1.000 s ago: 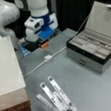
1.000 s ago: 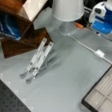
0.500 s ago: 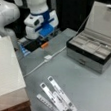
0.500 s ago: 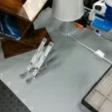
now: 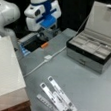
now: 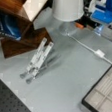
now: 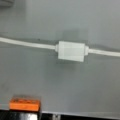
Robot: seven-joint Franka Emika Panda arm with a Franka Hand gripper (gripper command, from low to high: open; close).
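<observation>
My gripper [image 5: 46, 35], white with a blue body, hangs at a front view's top left over the grey table's [image 5: 76, 79] far edge. Just below it lies a small orange block [image 5: 44, 45], which also shows as the orange block [image 6: 79, 25] and, in the wrist view, as the orange block [image 7: 25, 104] at the bottom left. A thin white cable with a white inline box [image 5: 47, 57] runs across the table; the wrist view has this cable box [image 7: 71, 51] at its centre. No fingers show in the wrist view.
An open grey case [image 5: 95, 51] with compartments stands at the right, its lid up. A folded metal stand [image 5: 58, 95] lies near the front. A white-topped wooden block [image 5: 7, 67] sits at the left, and a dark tray [image 5: 33, 44] lies behind the orange block.
The gripper has risen higher above the orange block. Cable, metal stand and case have not moved.
</observation>
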